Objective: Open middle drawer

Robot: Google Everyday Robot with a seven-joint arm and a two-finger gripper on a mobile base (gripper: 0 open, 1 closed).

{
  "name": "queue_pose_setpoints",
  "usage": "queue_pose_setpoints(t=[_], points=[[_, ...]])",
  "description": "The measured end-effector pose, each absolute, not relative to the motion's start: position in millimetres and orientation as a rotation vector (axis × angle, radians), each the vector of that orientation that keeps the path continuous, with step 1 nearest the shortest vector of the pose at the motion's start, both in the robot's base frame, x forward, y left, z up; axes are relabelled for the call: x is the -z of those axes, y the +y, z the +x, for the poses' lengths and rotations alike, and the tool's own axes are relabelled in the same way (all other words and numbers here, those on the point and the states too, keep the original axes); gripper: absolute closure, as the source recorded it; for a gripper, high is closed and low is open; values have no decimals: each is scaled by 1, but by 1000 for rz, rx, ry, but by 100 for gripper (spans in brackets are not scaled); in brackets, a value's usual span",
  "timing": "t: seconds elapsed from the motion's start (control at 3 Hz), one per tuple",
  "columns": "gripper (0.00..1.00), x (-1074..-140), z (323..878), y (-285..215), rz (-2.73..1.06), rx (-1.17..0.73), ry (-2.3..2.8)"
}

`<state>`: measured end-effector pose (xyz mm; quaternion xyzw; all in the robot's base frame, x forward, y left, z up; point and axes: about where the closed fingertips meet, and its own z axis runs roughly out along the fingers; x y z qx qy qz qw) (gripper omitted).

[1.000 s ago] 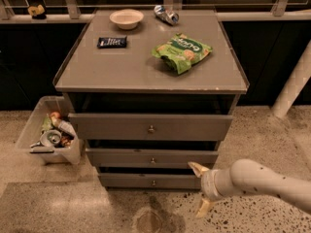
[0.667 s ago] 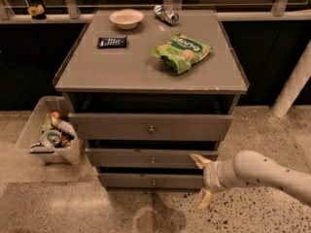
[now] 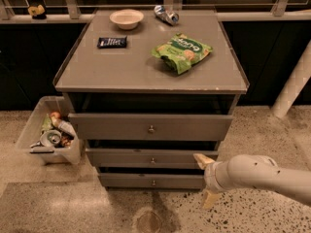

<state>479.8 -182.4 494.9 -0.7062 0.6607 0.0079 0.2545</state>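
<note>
The grey cabinet has three drawers. The middle drawer is a flat grey front with a small round metal knob; it sits between the taller top drawer and the low bottom drawer. My gripper is at the lower right, in front of the cabinet's right corner. Its fingers are spread open and hold nothing. The upper fingertip is next to the right end of the middle drawer's front, well to the right of the knob. The lower fingertip hangs over the floor.
On the cabinet top lie a white bowl, a dark snack bar, a green chip bag and a crushed can. A clear bin of rubbish stands at the left. A white post is at the right.
My gripper has moved slightly up and to the right, its upper finger now level with the middle drawer's front. The drawers have not moved.
</note>
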Motion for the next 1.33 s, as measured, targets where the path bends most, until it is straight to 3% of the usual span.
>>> queue_pose_setpoints(t=[0.33,0.67,1.33], points=[[0,-496,489,-205,-1991,193,1776],[0,-499,512,-208,-1986,272,1742],[0,-477,529,-209,-1979,247,1777]])
